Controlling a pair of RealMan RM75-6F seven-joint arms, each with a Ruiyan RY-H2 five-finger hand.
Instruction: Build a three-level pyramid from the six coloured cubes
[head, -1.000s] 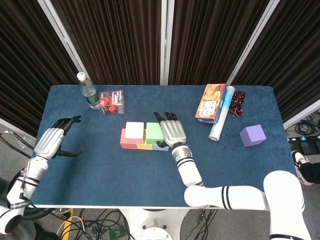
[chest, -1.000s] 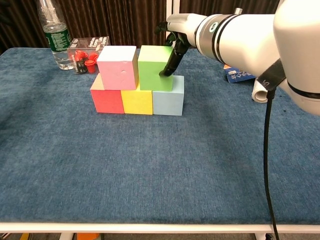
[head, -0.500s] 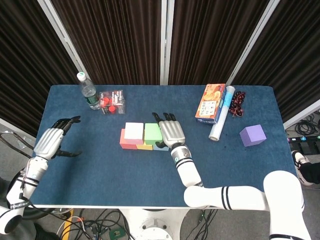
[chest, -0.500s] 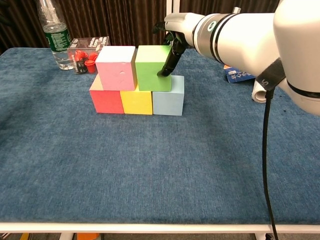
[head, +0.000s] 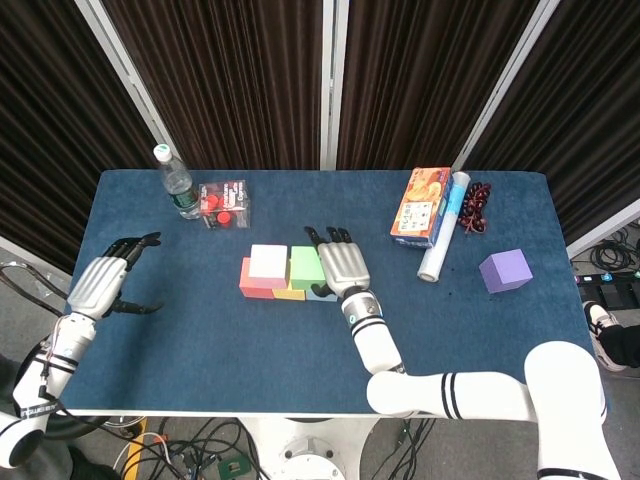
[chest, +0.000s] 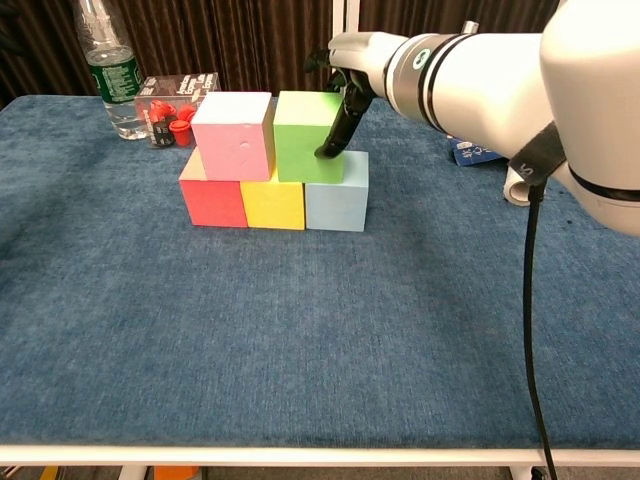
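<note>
The green cube (chest: 308, 137) is still sitting beside the pink cube (chest: 234, 135); the right hand (head: 343, 264) is keeping its fingers on the green cube's right face.

Table (head: 250, 345): blue cloth, spreading under both hands.

Right hand: held palm-down above the table just right of the green cube, fingers (chest: 340, 128) straight and close together, tips pressing against that cube's side over the light blue cube (chest: 337, 203). It is gripping nothing.

Left hand (head: 100, 282): hovering at the table's left edge, well apart from the stack, fingers loosely curled and spread, holding nothing.

Stack, directly left of the right hand: red cube (chest: 213, 202), yellow cube (chest: 274, 204) and light blue cube are standing in a row, touching. Pink and green are resting on top, side by side. The third level is not yet placed.

Purple cube (head: 505, 270): sitting alone on the table far to the right of the right hand.

Beyond and right of the right hand: an orange box (head: 422, 206), a white roll (head: 443, 241) beside it, a dark red bunch (head: 475, 208) of something too small to identify.

Beyond the left hand: a bottle (head: 176, 182) standing upright, a clear box (head: 224, 204) of red pieces just beside it.
</note>
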